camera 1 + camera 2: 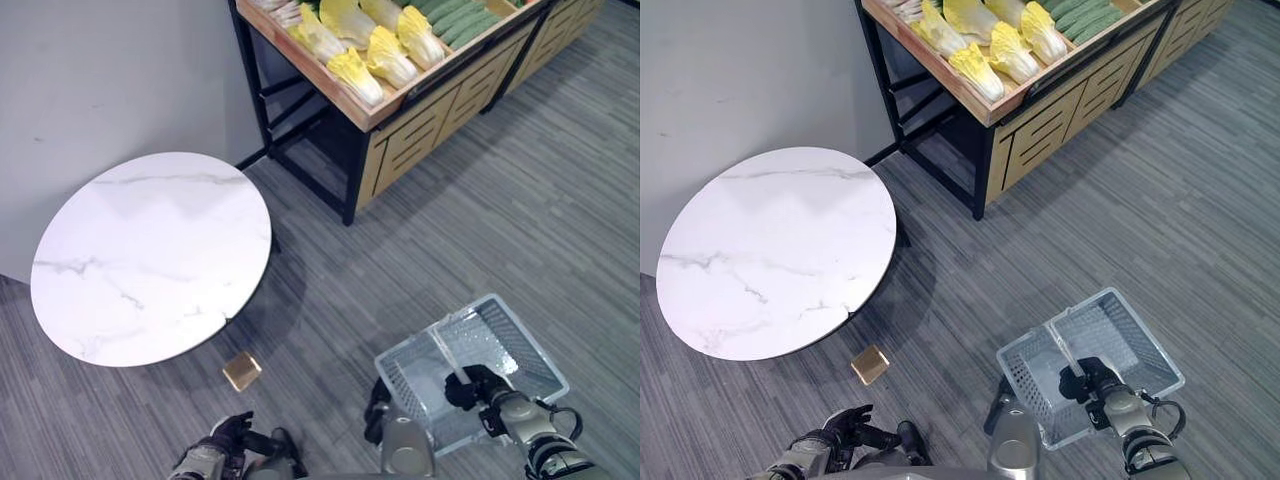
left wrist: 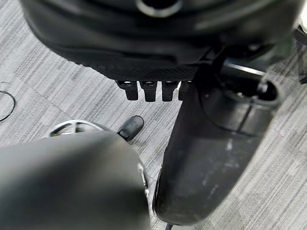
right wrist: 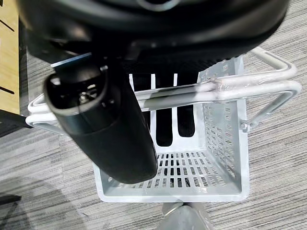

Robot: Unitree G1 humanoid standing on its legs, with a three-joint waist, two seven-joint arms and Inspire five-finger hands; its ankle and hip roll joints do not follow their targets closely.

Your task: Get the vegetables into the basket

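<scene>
An empty grey plastic basket [image 1: 523, 343] hangs low at the right, just above the carpet. My right hand [image 1: 470, 386] is shut on its metal handle [image 3: 216, 88], with the fingers [image 3: 164, 125] curled under the bars and the thumb [image 3: 108, 129] in front. Pale yellow cabbages [image 1: 370, 45] and green cucumbers [image 1: 455, 20] lie on a wooden market stand [image 1: 420, 125] at the far side. My left hand [image 1: 225, 440] hangs low at the left, its fingers [image 2: 148, 89] relaxed and holding nothing.
A round white marble table [image 1: 150, 255] stands at the left against a grey wall. A small golden block [image 1: 242, 370] lies on the floor by its edge. Grey carpet stretches between me and the stand.
</scene>
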